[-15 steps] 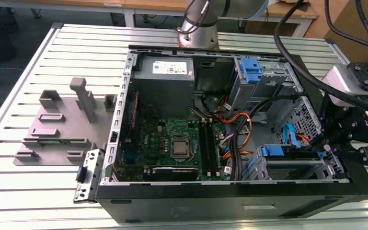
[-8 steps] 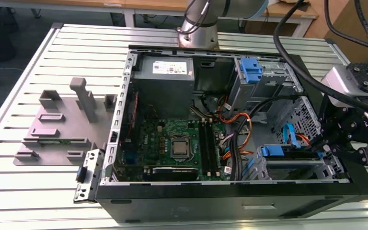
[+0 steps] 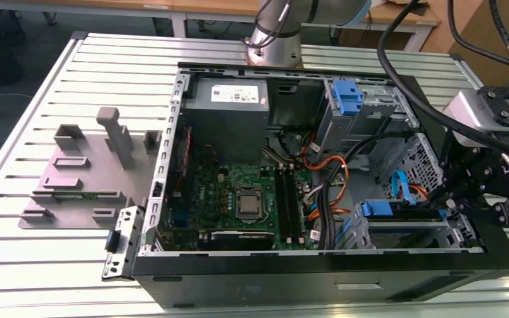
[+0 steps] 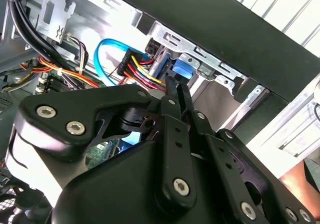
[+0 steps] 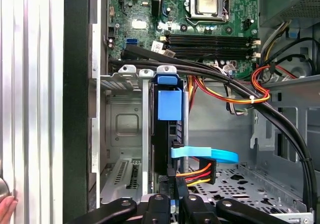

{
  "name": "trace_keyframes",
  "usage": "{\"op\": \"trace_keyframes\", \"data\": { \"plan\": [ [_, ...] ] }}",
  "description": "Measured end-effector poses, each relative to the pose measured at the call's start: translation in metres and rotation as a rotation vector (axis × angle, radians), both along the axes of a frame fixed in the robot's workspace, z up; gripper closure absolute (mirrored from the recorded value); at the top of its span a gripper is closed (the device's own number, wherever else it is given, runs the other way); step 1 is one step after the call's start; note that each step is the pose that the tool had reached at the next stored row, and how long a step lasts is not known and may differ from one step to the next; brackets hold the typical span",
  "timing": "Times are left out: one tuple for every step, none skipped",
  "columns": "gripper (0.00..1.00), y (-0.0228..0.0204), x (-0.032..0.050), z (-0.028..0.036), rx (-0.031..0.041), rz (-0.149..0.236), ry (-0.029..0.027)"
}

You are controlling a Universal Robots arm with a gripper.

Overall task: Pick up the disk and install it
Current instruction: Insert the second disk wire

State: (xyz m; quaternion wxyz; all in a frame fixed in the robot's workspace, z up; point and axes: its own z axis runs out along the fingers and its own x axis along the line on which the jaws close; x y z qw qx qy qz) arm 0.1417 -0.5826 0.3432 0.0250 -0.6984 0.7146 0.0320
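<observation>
Two fingers pinched together: the hand sits right at the end of the disk, which stands edge-on in the bay. Looks like the install step to me. Seating it calls for a straight push clear of the cables. The arm leans in from the exterior view's right.

There was one open computer case on one worktop. Inside were one green motherboard, one processor chip, one grey power supply box and one flat blue cable. There was one disk in a blue carrier, and one more blue bracket. One robot arm had one pincer. One grey holder lay beside the case.
</observation>
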Motion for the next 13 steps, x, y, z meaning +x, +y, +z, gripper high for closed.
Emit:
{"op": "trace_keyframes", "data": {
  "plan": [
    [0.84, 0.0001, 0.0, 0.0, 0.0, 0.0, 0.0],
    [0.84, 0.0001, 0.0, 0.0, -0.0001, 0.0, 0.0],
    [0.84, 0.0001, 0.0, 0.0, -0.0001, 0.0, 0.0],
    [0.84, 0.0001, 0.0, 0.0, -0.0001, 0.0, 0.0],
    [0.84, 0.0001, 0.0, 0.0, -0.0001, 0.0, 0.0],
    [0.84, 0.0001, 0.0, 0.0, -0.0001, 0.0, 0.0],
    [0.84, 0.0001, 0.0, 0.0, -0.0001, 0.0, 0.0],
    [0.84, 0.0001, 0.0, 0.0001, -0.0001, 0.0, 0.0],
    [0.82, 0.0001, 0.0, 0.0, -0.0001, 0.0, 0.0],
    [0.82, 0.0002, 0.0, 0.0, -0.0001, 0.0, 0.0],
    [0.76, 0.0002, 0.0, 0.0, -0.0001, 0.0, 0.0],
    [0.76, 0.0002, 0.0, 0.0, -0.0001, 0.0, 0.0],
    [0.76, 0.0002, 0.0, -0.0001, -0.0005, 0.0, 0.0]
  ]
}}
